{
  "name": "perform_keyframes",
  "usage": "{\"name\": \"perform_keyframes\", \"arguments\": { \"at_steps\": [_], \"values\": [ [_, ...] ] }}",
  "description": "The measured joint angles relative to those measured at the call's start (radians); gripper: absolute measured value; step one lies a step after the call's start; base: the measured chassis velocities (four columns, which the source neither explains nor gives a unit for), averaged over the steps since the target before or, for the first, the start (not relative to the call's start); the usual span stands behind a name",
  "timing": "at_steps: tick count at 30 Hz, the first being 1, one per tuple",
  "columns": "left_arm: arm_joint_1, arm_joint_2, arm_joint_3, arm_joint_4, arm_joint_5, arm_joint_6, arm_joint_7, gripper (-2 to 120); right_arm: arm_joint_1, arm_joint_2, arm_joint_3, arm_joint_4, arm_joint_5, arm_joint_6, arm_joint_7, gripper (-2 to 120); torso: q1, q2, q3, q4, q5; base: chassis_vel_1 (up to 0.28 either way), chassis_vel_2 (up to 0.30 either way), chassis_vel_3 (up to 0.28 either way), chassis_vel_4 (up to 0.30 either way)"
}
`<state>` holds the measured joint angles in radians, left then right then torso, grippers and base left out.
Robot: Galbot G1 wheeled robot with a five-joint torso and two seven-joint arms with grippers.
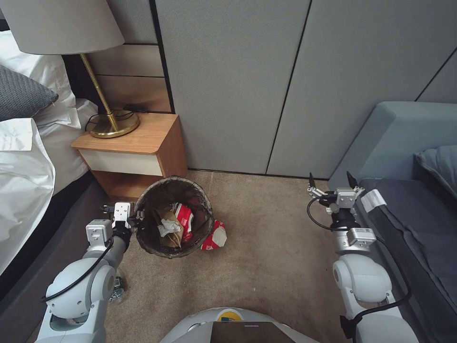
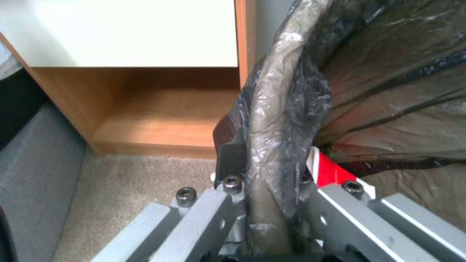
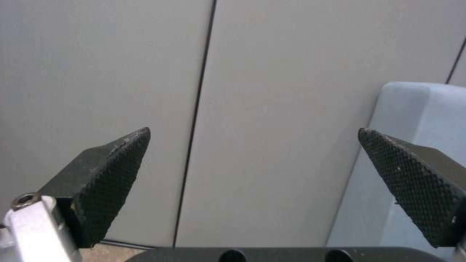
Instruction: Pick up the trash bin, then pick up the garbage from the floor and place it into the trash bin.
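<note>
Two grippers show: the left gripper [image 1: 138, 216] pinches the rim of the trash bin [image 1: 174, 216], which hangs above the floor [image 1: 266, 238] by the nightstand [image 1: 133, 147]. Some garbage [image 1: 176, 224] lies inside the bin, and one red-and-white wrapper [image 1: 215, 237] rests on the carpet, near the bin. The right gripper [image 1: 332, 181] hangs near the sofa [image 1: 404, 143] with its fingers spread wide, holding nothing.

Beige carpet [image 1: 266, 247], red-and-white wrapper [image 1: 215, 237]
</note>
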<state>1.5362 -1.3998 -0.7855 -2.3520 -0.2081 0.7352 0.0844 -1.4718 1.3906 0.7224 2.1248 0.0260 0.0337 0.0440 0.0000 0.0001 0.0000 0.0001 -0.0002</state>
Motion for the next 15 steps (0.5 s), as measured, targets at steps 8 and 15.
{"name": "perform_keyframes", "arguments": {
  "at_steps": [8,15],
  "values": [
    [-0.003,0.001,-0.003,-0.003,-0.017,0.0,-0.012,0,0.007,0.003,-0.004,-0.018,0.0,-0.004,0.006,100,0.0,0.0,0.0,-0.0002,0.0,0.0,0.0,0.0,0.0],
    [-0.002,0.002,-0.003,-0.006,-0.02,0.0,-0.015,0,0.007,0.005,-0.004,-0.02,0.003,-0.006,0.007,100,0.0,0.0,0.0,-0.0002,0.0001,0.037,0.04,0.045,0.042]
  ]
}}
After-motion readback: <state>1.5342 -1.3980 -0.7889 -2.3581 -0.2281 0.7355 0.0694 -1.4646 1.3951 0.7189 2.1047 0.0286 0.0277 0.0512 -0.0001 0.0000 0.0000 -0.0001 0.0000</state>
